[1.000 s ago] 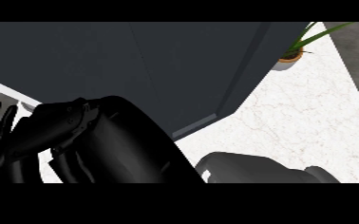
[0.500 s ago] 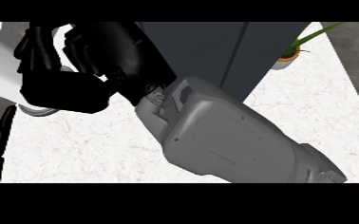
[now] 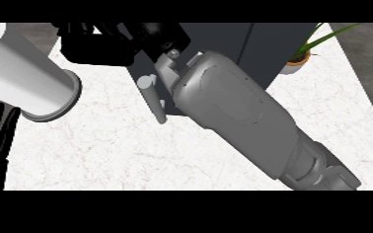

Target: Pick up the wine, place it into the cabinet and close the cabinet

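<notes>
1. looking steeply down on a white marble desk (image 3: 109,143); dark cabinet (image 3: 218,44) at top centre, potted plant (image 3: 302,59) just to its right.
2. right hand (image 3: 159,35): black, at the end of the grey right forearm (image 3: 233,113), up against the cabinet front. cannot tell whether released, clenched or grasping anything.
3. left hand (image 3: 91,49): judged to be the black shape at the left edge of the picture. state equally unreadable.
4. pale bar handle (image 3: 154,101) at the cabinet's edge, just beside the right forearm and below the right hand; not held, as far as visible.
5. wine: nowhere in view. possibly hidden behind the hands or already inside the cabinet; cannot tell which.
6. handling judgement, wine: presumably glass, so rigid, smooth, slippery and breakable; heavy for its width and tippy when upright. best taken round the body at mid-height, kept upright; not by the neck alone.
7. handling judgement, cabinet door: stiff and hinged; to close, take the bar handle or push flat on the door face.
8. risk: knocking the bottle on the cabinet frame on the way in.
</notes>
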